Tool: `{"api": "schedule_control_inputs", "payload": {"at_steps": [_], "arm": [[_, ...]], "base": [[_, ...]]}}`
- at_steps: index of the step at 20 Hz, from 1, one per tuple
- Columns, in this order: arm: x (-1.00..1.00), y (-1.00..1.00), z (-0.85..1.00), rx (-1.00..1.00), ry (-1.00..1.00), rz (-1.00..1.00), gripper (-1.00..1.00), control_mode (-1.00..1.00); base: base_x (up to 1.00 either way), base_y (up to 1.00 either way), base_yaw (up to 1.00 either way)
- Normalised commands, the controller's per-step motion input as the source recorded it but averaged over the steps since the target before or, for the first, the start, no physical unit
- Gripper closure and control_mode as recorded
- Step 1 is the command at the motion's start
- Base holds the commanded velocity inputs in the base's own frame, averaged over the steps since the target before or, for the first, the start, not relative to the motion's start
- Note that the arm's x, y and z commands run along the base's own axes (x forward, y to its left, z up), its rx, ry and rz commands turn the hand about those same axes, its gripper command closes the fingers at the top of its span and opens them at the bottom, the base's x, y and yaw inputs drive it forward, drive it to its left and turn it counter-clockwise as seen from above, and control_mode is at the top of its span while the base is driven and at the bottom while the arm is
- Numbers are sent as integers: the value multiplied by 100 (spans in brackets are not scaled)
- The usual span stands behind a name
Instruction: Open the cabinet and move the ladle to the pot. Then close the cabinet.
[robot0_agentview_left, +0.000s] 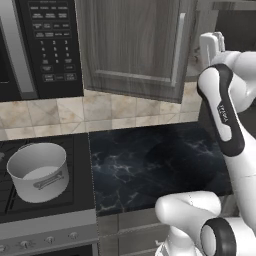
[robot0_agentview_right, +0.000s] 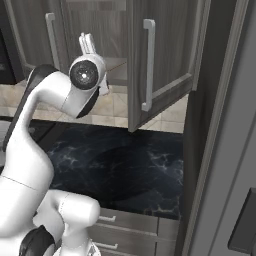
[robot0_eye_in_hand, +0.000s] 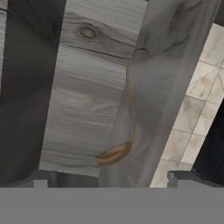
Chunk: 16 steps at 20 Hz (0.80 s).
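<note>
— Looking at progress first: how much of the job is done?

— Only the opening, as far as I can judge. In the right base view the cabinet (robot0_agentview_right: 160, 60) has its right-hand door swung out toward the camera, with its silver bar handle (robot0_agentview_right: 148, 65) standing upright in the upper middle of the frame. The other door, at the upper left of that view, is swung open too.

— And the ladle?

— It lies inside the cabinet. In the hand view the ladle (robot0_eye_in_hand: 127, 113) runs down the middle of the frame, its hooked end toward the top and its bowl toward the lower middle, resting on the pale wood-grain surface. Nothing is touching it.

— What is the hand doing?

— The gripper (robot0_eye_in_hand: 107, 181) has its two dark tips at the bottom of the hand view, set wide apart with nothing between them. The ladle's bowl sits just above the gap, near but not in it. In the right base view the hand is raised in front of the cabinet opening, at the upper left of the frame.

— The pot?

— At the lower left of the left base view, the pot (robot0_agentview_left: 39, 171) stands upright on the stove (robot0_agentview_left: 75, 200), with nothing inside that I can see. It is well apart from the cabinet, with the dark marble counter (robot0_agentview_left: 155, 165) between.

— So what remains?

— Taking hold of the ladle, carrying it over to the pot, and shutting both open doors. Most of the task, I would say.
</note>
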Motion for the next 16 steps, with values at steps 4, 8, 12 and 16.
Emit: {"api": "schedule_control_inputs", "payload": {"at_steps": [4,8,12,16], "arm": [[44,0,-16,8,0,12,-100,-100],[37,1,-1,8,0,10,-100,-100],[20,35,0,2,1,11,-100,-100],[4,51,0,0,1,6,-100,-100]], "base": [[0,0,0],[0,0,0],[0,0,0],[0,0,0]]}}
